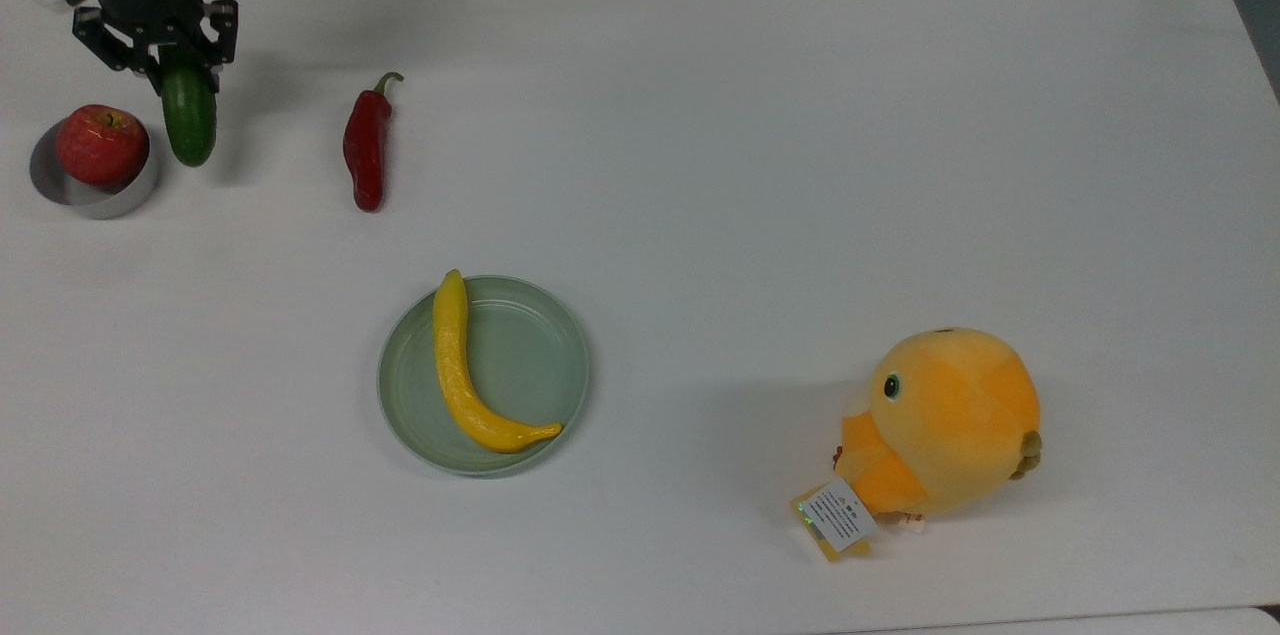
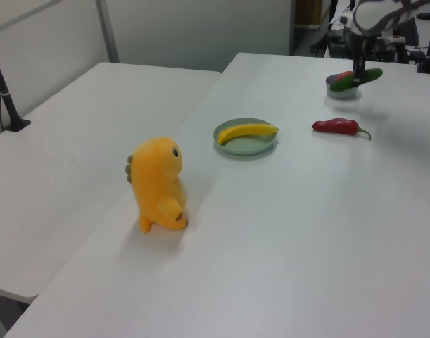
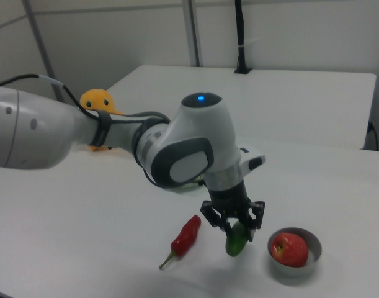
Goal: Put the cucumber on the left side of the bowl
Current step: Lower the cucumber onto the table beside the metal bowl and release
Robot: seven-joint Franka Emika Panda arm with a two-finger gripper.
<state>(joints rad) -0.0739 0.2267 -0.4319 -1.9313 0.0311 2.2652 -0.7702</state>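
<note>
The dark green cucumber (image 1: pixel 189 122) is held nearly level in my gripper (image 1: pixel 168 67), which is shut around its middle. It sits just off the silver-grey bowl (image 1: pixel 92 198), on the bowl's right in the top view and close to its rim. In the right view the cucumber (image 3: pixel 236 239) is held by the gripper (image 3: pixel 233 223) left of the bowl (image 3: pixel 294 262), tip near the table. In the left view the cucumber (image 2: pixel 366 76) overlaps the bowl (image 2: pixel 340 89). A red apple (image 1: pixel 100 144) fills the bowl.
A red chili (image 1: pixel 366 145) lies to the cucumber's right in the top view. A pale green dish (image 1: pixel 530 365) with a yellow banana-like fruit (image 1: pixel 462 375) sits mid-table. An orange plush toy (image 1: pixel 940 425) stands at the top view's lower right. The arm (image 3: pixel 121 139) spans the right view's left.
</note>
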